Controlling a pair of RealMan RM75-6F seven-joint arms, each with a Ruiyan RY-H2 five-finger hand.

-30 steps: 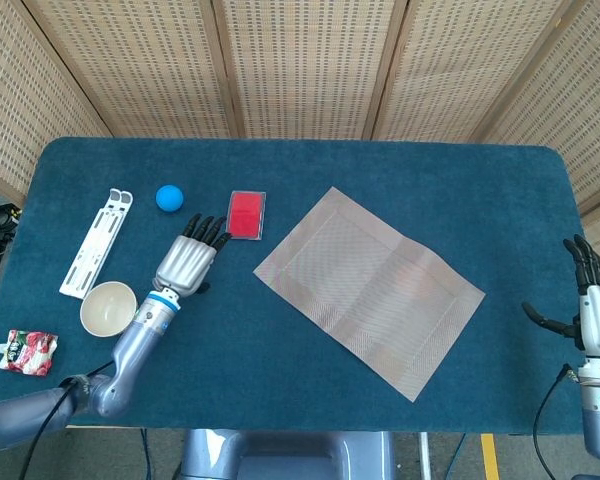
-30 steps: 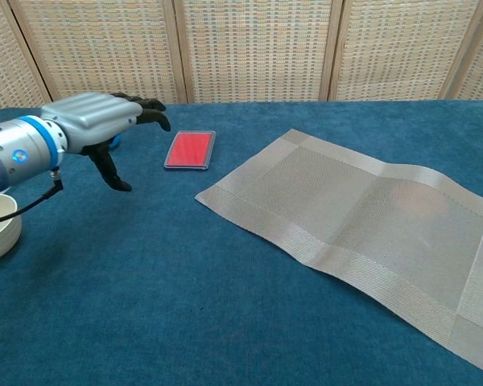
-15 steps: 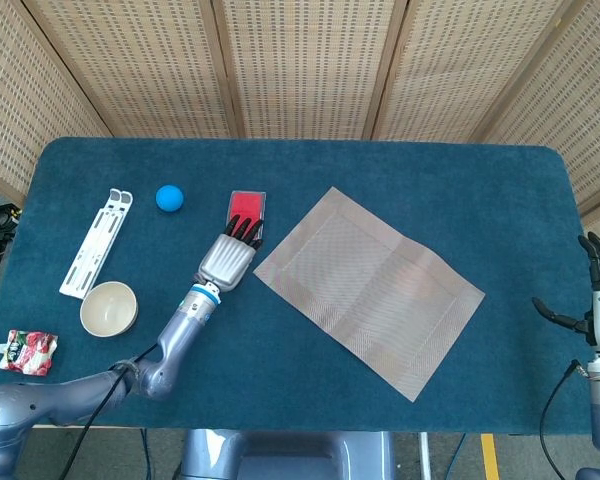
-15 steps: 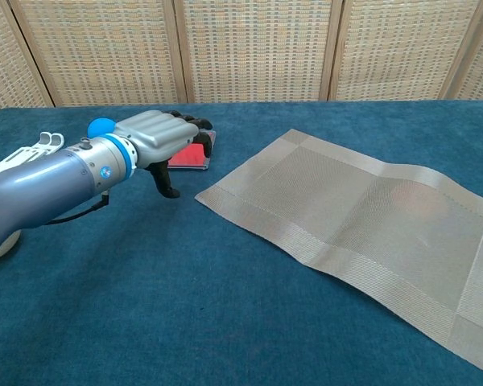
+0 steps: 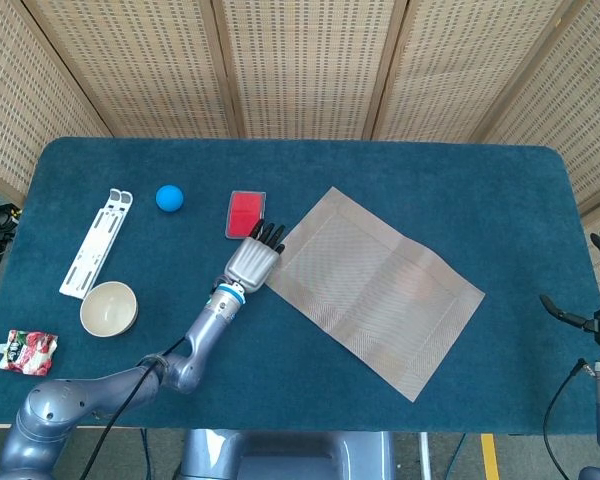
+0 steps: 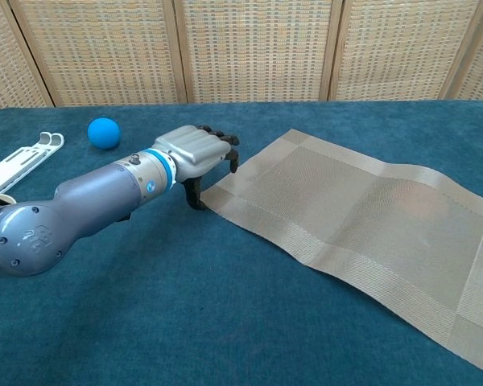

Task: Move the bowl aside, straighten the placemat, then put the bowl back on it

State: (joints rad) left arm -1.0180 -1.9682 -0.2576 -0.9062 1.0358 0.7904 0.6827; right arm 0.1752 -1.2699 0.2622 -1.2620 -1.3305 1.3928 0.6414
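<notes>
No lettering, label or number is legible on anything here.

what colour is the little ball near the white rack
Blue; the ball shows best in the head view.

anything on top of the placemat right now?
Only the left hand, over the woven grey placemat at its left corner; contact cannot be judged. The white bowl sits aside on the blue tablecloth. Whatever lies beneath the mat is covered.
</notes>
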